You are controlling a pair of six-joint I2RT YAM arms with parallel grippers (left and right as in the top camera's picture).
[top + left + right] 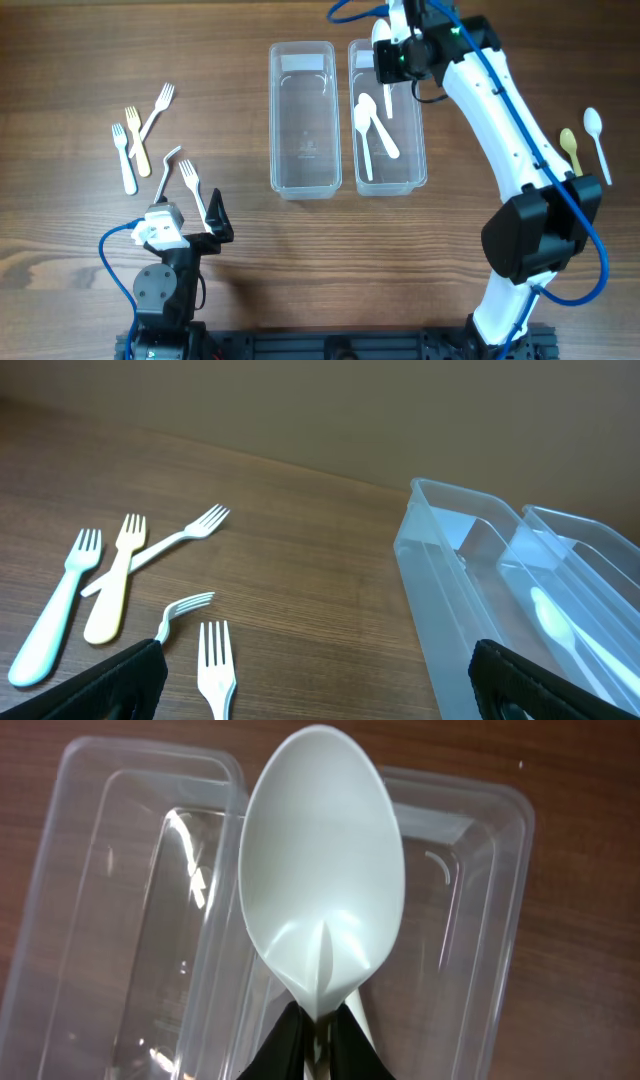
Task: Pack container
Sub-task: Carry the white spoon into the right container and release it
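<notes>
Two clear plastic containers stand side by side at the back of the table, the left one (301,120) without cutlery and the right one (413,125) holding two white spoons (372,122). My right gripper (388,70) is shut on a white spoon (322,890) and holds it above the far end of the right container (480,920). My left gripper (200,215) is open and holds nothing near the front left, just in front of a white fork (215,665). Several white and cream forks (140,135) lie on the table at the left.
A cream spoon (570,148) and a white spoon (596,140) lie on the table at the far right, beside my right arm. In the left wrist view the left container (450,600) stands to the right of the forks (110,575).
</notes>
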